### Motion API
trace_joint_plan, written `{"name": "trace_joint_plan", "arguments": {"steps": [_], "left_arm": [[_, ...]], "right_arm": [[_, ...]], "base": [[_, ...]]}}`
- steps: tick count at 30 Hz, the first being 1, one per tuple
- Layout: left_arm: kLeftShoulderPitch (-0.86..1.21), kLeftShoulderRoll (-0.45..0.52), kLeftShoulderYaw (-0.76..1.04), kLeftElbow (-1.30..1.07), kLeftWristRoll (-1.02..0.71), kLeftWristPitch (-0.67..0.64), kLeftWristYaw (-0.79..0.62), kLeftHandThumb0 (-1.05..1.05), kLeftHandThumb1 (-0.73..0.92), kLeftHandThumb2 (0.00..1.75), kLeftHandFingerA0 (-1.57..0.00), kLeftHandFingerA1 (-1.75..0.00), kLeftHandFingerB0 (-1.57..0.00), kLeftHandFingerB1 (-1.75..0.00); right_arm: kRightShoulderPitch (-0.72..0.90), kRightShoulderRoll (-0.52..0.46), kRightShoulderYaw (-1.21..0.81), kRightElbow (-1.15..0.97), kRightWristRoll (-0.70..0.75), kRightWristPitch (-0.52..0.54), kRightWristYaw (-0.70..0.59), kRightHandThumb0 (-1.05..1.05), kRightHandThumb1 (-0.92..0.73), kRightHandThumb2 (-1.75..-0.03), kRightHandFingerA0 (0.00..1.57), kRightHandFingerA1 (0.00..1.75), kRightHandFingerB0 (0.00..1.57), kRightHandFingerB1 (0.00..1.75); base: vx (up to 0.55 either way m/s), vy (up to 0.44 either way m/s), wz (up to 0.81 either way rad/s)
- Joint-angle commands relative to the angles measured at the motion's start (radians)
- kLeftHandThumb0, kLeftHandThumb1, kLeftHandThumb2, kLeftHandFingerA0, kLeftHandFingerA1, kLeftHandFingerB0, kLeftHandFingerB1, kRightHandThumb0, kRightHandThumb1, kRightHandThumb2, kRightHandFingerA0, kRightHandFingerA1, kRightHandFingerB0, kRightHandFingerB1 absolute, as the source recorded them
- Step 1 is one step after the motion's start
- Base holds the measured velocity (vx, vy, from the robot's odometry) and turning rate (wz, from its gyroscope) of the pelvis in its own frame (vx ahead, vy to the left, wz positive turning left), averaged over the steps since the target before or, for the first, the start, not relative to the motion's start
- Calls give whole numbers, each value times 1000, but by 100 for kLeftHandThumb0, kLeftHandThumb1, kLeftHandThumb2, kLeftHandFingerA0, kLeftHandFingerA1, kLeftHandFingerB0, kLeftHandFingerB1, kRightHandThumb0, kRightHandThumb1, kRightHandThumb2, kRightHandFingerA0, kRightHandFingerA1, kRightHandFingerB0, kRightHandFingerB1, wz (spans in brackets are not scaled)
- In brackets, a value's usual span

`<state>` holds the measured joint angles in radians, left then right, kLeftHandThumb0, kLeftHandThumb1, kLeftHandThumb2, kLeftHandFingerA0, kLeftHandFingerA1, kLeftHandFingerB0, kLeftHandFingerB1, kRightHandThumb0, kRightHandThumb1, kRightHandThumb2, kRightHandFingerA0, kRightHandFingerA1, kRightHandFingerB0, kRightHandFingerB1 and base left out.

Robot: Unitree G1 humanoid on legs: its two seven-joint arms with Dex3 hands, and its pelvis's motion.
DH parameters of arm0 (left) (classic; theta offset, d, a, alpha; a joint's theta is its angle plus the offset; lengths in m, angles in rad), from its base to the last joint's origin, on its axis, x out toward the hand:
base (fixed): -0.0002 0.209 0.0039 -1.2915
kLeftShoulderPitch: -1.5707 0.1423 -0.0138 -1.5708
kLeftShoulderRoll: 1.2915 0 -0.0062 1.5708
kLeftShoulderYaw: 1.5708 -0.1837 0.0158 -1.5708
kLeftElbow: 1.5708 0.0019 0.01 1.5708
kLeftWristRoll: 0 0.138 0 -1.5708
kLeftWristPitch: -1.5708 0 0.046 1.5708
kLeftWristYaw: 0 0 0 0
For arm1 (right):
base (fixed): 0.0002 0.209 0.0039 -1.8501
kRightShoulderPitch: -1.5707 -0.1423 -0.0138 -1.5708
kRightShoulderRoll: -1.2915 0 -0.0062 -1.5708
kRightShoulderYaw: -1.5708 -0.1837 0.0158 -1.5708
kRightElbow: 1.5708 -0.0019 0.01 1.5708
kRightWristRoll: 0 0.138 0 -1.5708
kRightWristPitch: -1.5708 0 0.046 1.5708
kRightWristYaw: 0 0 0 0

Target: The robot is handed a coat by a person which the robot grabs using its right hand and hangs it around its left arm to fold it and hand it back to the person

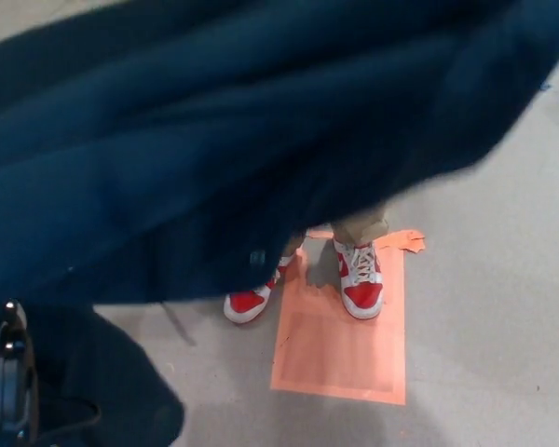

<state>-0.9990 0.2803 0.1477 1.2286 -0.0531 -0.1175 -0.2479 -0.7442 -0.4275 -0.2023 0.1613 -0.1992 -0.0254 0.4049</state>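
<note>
Mostly a soft, dark-blue coat (pixel 214 140), in heavy matte folds, spreads above the flat orange rectangle (pixel 340 349), hiding all but a person's red-and-white laced shoes (pixel 359 284) at its upper edge. Only part of one robot hand shows, at the lower left, so grip and coat-to-hand relation cannot be told.

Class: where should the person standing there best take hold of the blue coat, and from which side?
Probably the lower edge of the coat by the button, reaching up from underneath on the side of the shoes: that hem hangs free there, while the rest is one broad spread.
</note>
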Motion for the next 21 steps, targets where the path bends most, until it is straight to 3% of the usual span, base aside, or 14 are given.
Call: {"name": "trace_joint_plan", "arguments": {"steps": [1, 7, 8, 10, 11, 13, 15, 16, 17, 18, 19, 20, 21], "left_arm": [[22, 76, 40, -15, -21, -47, -19, -86, 74, 105, -8, -28, -8, -25], [17, 64, 42, -36, -29, -54, -37, -89, 72, 105, -8, -25, -8, -22], [17, 62, 44, -44, -33, -55, -46, -88, 72, 104, -9, -26, -9, -24], [15, 60, 41, -49, -30, -57, -50, -89, 72, 104, -9, -25, -9, -25], [13, 59, 43, -53, -32, -58, -55, -88, 71, 103, -9, -25, -9, -25], [13, 58, 42, -64, -32, -73, -62, -85, 71, 104, -6, -27, -10, -27], [4, 55, 41, -79, -34, -58, -65, -85, 72, 103, -9, -28, -9, -28], [1, 54, 39, -84, -31, -53, -62, -75, 86, 67, -9, -25, -9, -24], [0, 53, 36, -87, -27, -52, -60, -75, 86, 67, -9, -25, -9, -24], [-6, 47, 39, -90, -34, -44, -70, -83, 71, 102, -8, -30, -8, -30], [-8, 41, 40, -94, -37, -38, -73, -78, 74, 76, -8, -26, -8, -26], [-9, 37, 39, -97, -37, -34, -72, -78, 74, 76, -8, -26, -8, -26], [-6, 34, 37, -103, -35, -38, -74, -74, 86, 68, -10, -25, -9, -24]], "right_arm": [[630, 132, 43, 20, 4, -210, -109, -28, -85, -65, 112, 59, 110, 70], [677, 100, 233, 249, -197, -346, -250, -31, -86, -66, 106, 60, 101, 73], [665, 78, 285, 324, -261, -376, -315, -30, -87, -66, 101, 61, 90, 65], [638, 42, 350, 425, -333, -411, -411, -29, -87, -66, 96, 62, 83, 63], [621, 20, 387, 482, -378, -417, -479, -27, -86, -65, 100, 68, 88, 67], [598, 7, 430, 562, -413, -354, -550, -32, -89, -67, 92, 71, 81, 67], [570, -4, 475, 636, -440, -266, -586, -32, -87, -66, 84, 58, 71, 53], [558, -9, 491, 665, -443, -244, -591, -33, -87, -65, 85, 58, 74, 53], [548, -14, 505, 688, -444, -237, -596, -33, -87, -65, 85, 58, 74, 53], [533, -25, 520, 727, -436, -217, -564, -56, -88, -67, 90, 49, 78, 48], [518, -31, 532, 747, -424, -173, -510, -78, -89, -67, 43, 38, 29, 31], [507, -32, 539, 754, -412, -129, -461, -78, -89, -67, 43, 38, 29, 31], [489, -30, 542, 764, -385, -70, -383, -85, -70, -105, 4, 24, 5, 21]], "base": [[0, 0, 0], [0, 0, 0], [0, 0, 0], [0, 0, 0], [0, 0, 0], [0, 0, 0], [0, 0, 0], [0, 0, 0], [0, 0, 0], [0, 0, 0], [0, 0, 0], [0, 0, 0], [0, 0, 0]]}}
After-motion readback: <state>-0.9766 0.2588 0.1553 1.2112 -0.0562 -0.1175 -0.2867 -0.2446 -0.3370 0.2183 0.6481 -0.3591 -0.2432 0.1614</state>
